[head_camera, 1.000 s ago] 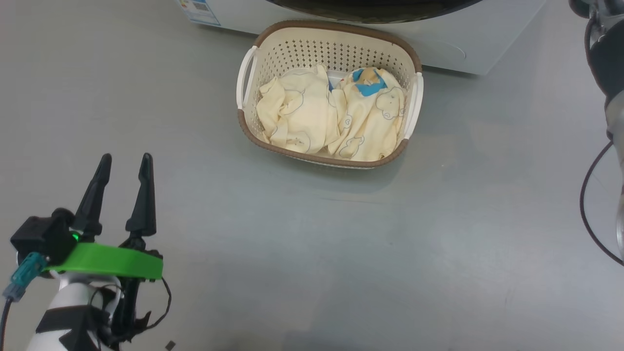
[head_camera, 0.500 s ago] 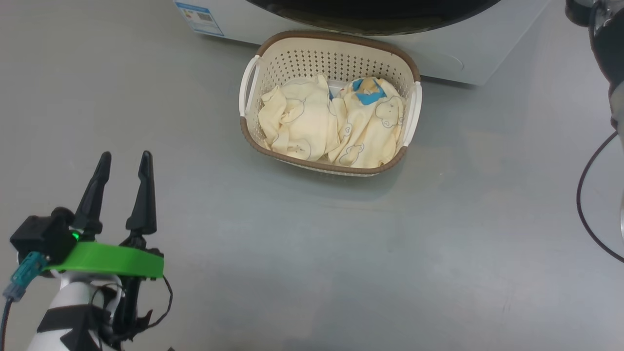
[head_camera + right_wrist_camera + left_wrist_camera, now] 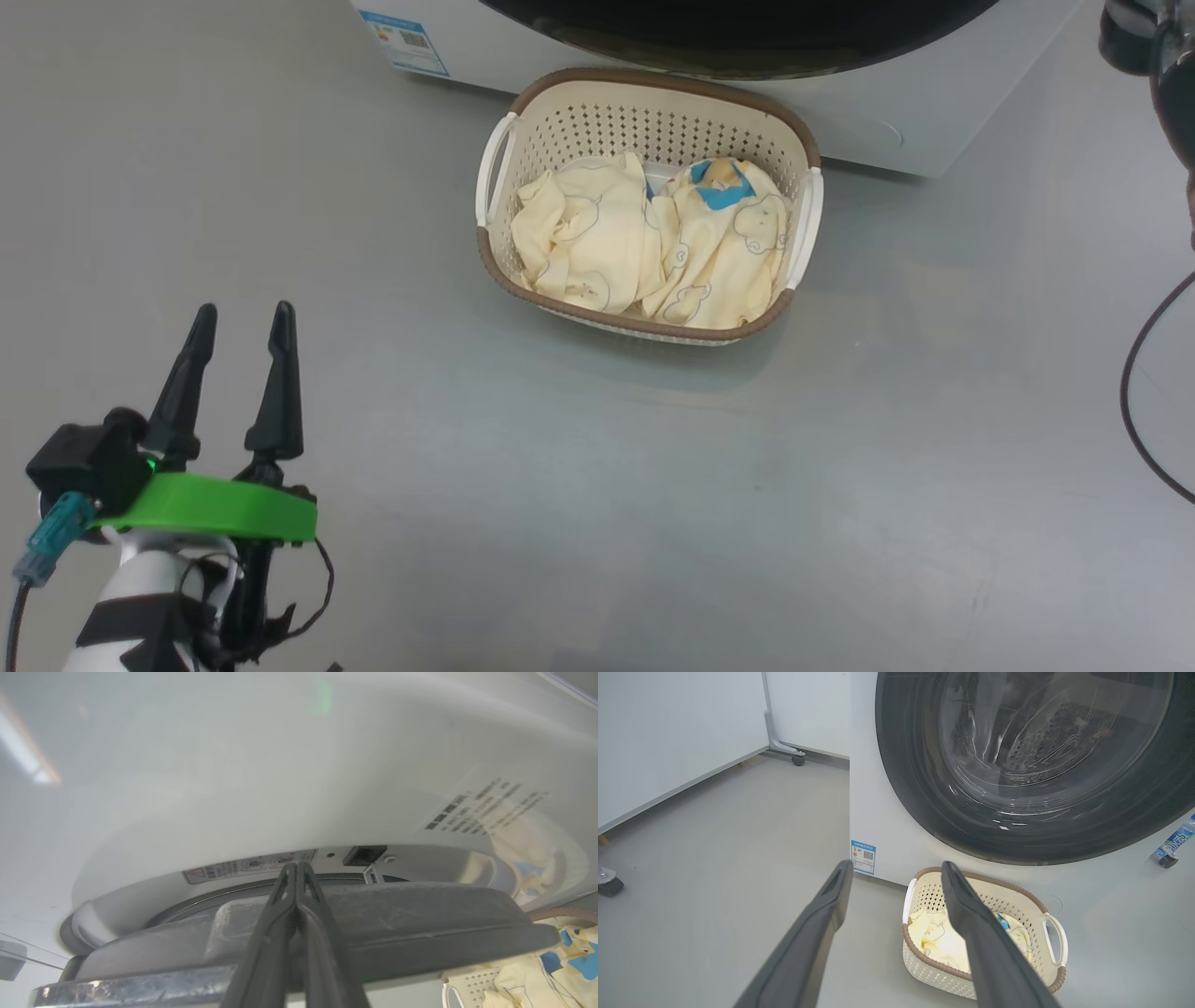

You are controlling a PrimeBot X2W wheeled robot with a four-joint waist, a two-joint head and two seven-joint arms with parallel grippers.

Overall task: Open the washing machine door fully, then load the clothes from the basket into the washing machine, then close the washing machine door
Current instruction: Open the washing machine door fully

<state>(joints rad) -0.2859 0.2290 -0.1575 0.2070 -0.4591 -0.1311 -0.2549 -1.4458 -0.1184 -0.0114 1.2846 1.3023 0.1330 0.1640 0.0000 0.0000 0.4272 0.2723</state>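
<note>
The cream basket (image 3: 653,82) stands on the grey floor right in front of the white washing machine (image 3: 868,112). Pale yellow clothes (image 3: 644,243) lie in it, one with a blue and tan bear patch. The door (image 3: 747,37), black-rimmed, hangs over the basket's far edge. My left gripper (image 3: 243,311) is open and empty, well to the basket's near left. In the left wrist view the door (image 3: 1017,765), the basket (image 3: 990,882) and the clothes (image 3: 943,942) lie beyond the open left gripper (image 3: 896,864). My right gripper (image 3: 295,865) is shut, its tips in the gap between the door's dark rim (image 3: 420,933) and the machine front (image 3: 280,765).
A blue label (image 3: 406,42) marks the machine's lower corner. A white panel on casters (image 3: 798,759) stands to the machine's left. A bottle (image 3: 1176,840) lies on the floor at the right. A black cable (image 3: 1134,392) hangs at the right edge below my right arm (image 3: 1167,56).
The head camera has shifted, so the basket and machine sit lower and further right in the picture. My left gripper stays open. Nothing was taken hold of or let go.
</note>
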